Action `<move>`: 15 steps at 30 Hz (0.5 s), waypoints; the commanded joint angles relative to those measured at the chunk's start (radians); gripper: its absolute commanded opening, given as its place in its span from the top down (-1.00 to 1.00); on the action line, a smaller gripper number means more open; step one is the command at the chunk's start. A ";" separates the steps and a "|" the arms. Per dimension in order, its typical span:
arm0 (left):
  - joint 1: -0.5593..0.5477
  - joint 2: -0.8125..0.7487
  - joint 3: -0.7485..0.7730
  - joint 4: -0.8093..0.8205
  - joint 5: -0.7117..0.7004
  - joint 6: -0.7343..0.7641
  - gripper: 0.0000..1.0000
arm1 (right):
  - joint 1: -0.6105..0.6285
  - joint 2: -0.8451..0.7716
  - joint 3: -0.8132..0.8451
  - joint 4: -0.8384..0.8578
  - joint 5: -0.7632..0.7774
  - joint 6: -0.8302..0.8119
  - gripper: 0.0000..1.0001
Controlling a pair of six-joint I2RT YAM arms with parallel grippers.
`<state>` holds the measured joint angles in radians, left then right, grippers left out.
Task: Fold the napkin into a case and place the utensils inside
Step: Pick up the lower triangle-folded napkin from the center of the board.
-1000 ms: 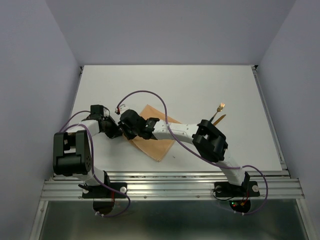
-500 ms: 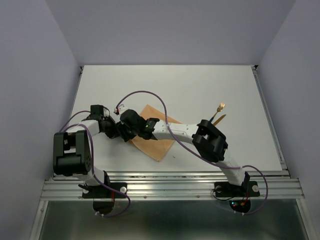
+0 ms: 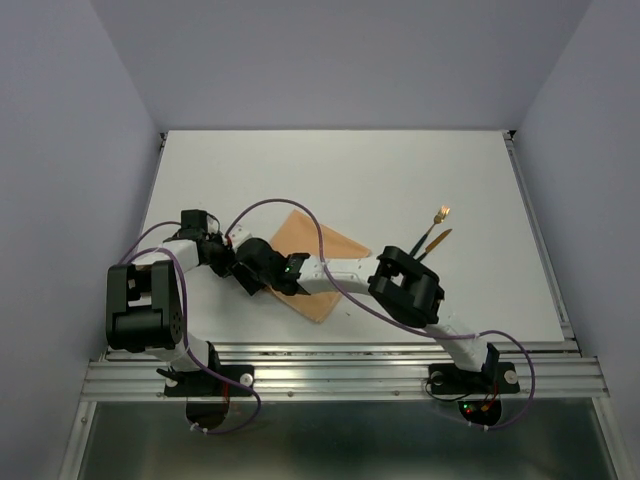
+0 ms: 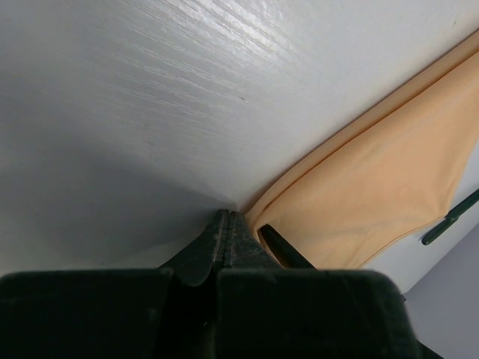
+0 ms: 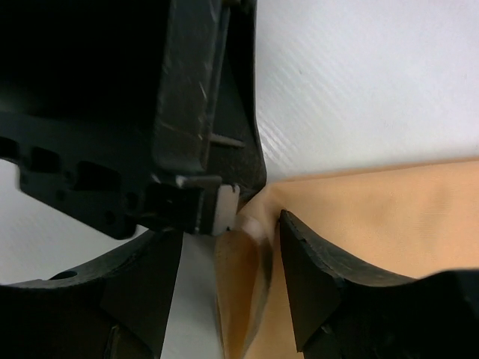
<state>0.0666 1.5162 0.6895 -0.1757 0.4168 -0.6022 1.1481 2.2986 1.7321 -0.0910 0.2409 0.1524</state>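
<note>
The napkin (image 3: pixel 322 243) lies mid-table, utensils (image 3: pixel 434 232) to its right. The left gripper (image 4: pixel 227 218) is pinched on its left corner; the right gripper (image 5: pixel 230 232), fingers apart, straddles the cloth there.

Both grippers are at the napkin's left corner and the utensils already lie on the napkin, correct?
No. The utensils lie on the table right of the napkin, not on it; the top external view shows this. The left gripper and right gripper are at that corner.
</note>
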 commanded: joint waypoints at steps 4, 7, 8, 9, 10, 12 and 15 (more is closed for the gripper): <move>-0.005 -0.004 0.004 -0.018 0.013 0.013 1.00 | 0.009 0.021 -0.042 0.131 0.067 -0.036 -0.13; -0.005 0.001 0.008 -0.021 0.010 0.016 1.00 | 0.009 0.024 -0.051 0.145 0.087 -0.025 0.15; -0.005 0.001 0.010 -0.021 0.010 0.018 1.00 | 0.009 0.019 -0.063 0.158 0.095 -0.022 0.24; -0.004 0.001 0.010 -0.021 0.010 0.018 1.00 | 0.009 0.015 -0.069 0.163 0.095 -0.019 0.33; -0.004 0.001 0.010 -0.021 0.010 0.018 1.00 | 0.009 0.013 -0.074 0.169 0.100 -0.017 0.43; -0.005 0.001 0.008 -0.021 0.010 0.018 1.00 | 0.009 0.009 -0.075 0.172 0.103 -0.011 0.69; -0.004 -0.007 0.005 -0.021 0.010 0.018 1.00 | 0.009 -0.002 -0.092 0.191 0.057 -0.020 0.94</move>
<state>0.0669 1.5162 0.6895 -0.1680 0.4145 -0.6022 1.1526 2.3119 1.6672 0.0349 0.3164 0.1307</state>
